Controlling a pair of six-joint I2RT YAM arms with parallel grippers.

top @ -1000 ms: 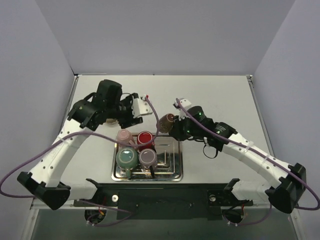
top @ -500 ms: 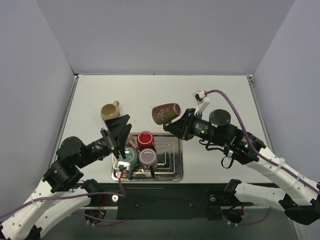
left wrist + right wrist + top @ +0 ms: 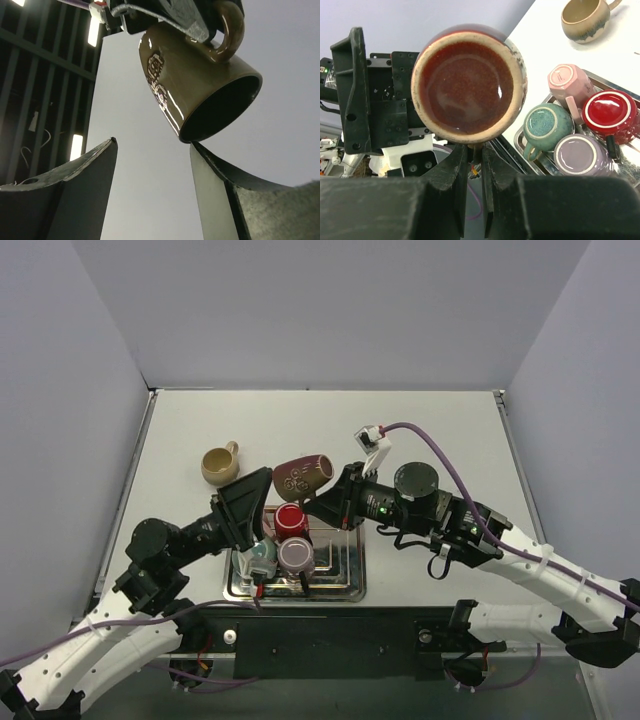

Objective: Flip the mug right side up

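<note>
Closest in, the tray (image 3: 352, 590) by the near edge is packed with four mugs. Just above its far rim, the right gripper (image 3: 474, 159) is pinched on the handle of the brown mug (image 3: 302, 476). It's up in the air, tipped sideways, with its mouth toward the left gripper (image 3: 264, 502), which is spread wide and holding nothing. The tan mug (image 3: 219, 465) stands far-left, with open table beyond.

The brown mug (image 3: 468, 82) pinched in the right gripper (image 3: 475, 150) is gleaming with a smooth, glossy glaze, while the pale ring around its base is looking bare and rough. That gripper's fingers are showing matt black plastic, as are those of the left gripper (image 3: 152, 145) beside the mug. Below the right gripper, the metal tray (image 3: 342, 562) is shining brightly, and the red mug (image 3: 610, 115) and teal mug (image 3: 546, 126) are glinting, glazed. The table (image 3: 430, 430) is looking matt.
</note>
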